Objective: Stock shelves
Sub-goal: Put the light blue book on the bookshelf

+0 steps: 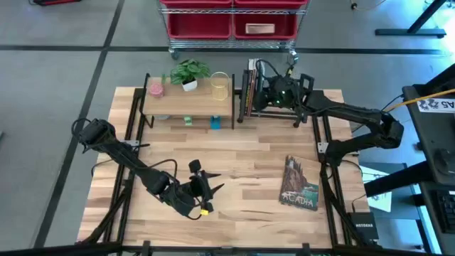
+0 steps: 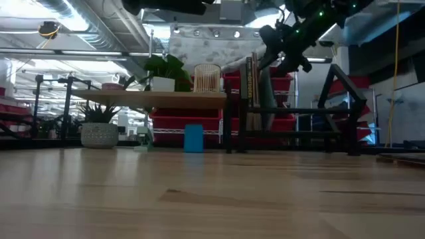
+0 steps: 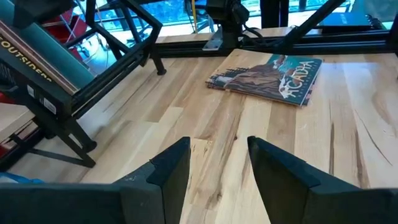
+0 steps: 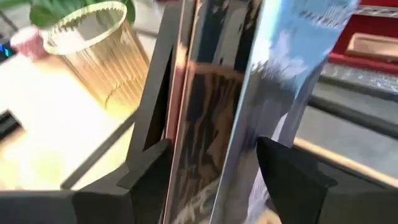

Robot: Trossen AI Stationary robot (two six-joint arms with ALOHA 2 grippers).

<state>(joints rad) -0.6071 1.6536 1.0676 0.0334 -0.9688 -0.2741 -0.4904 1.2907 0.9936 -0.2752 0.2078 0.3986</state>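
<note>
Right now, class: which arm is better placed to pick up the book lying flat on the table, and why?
Left. The left gripper is open and empty, facing the Acadia book. The right gripper is at the black book rack, around standing books.

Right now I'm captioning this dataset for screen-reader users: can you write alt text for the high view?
Seen from above, the right gripper reaches into the black book rack at the table's far edge, among upright books, beside a wood-topped shelf with a potted plant and a ribbed glass. The left gripper hovers open over bare table near an Acadia book lying flat.
</note>
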